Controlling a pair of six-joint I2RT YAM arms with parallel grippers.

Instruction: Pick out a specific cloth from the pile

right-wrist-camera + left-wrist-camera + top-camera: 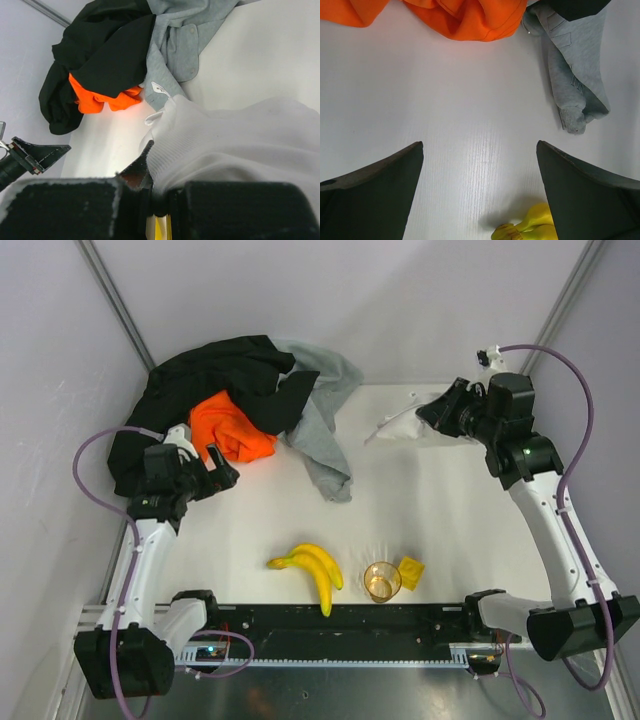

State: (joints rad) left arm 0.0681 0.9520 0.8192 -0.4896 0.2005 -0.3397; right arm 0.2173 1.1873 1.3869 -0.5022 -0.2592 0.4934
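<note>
The small white cloth (400,426) hangs from my right gripper (432,414) at the back right of the table, apart from the pile. In the right wrist view the cloth (235,145) is pinched between the closed fingers. The pile lies at the back left: a black garment (235,375), a grey cloth (322,435) and an orange cloth (232,430). My left gripper (222,476) is open and empty just in front of the orange cloth (465,17). The grey cloth (572,75) shows at its upper right.
Bananas (315,570), an amber glass (381,581) and a small yellow item (410,571) lie near the front edge. The banana tip (527,227) shows between my left fingers. Grey walls close in the table on the left, back and right.
</note>
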